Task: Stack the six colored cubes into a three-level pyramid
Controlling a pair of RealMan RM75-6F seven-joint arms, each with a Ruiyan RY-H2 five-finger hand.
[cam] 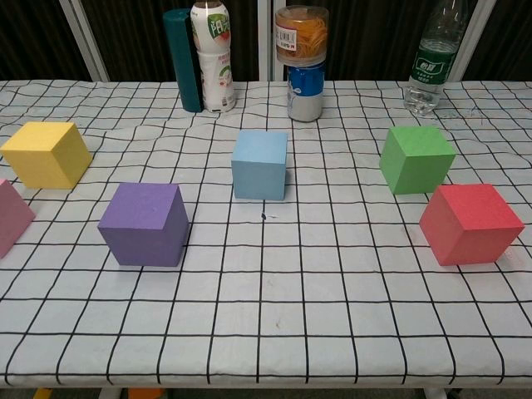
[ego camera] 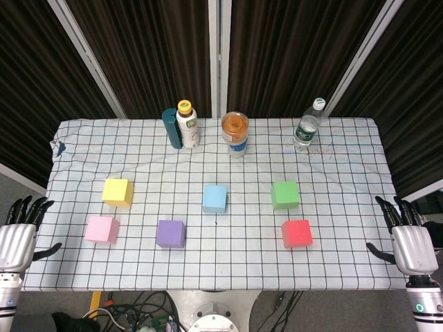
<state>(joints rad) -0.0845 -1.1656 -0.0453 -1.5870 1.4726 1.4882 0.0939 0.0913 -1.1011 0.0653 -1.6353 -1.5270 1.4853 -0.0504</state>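
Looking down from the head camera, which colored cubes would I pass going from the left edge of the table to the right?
pink cube → yellow cube → purple cube → blue cube → green cube → red cube

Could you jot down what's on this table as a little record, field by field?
Surface: table with checked cloth
Cubes, far row: yellow cube, blue cube, green cube
Cubes, near row: pink cube, purple cube, red cube
Stacking: none yet, all six lie apart
Back edge: teal cylinder, white drink bottle, orange-filled jar on a can, water bottle
Left hand: beside the table, holding nothing, fingers apart
Right hand: the same
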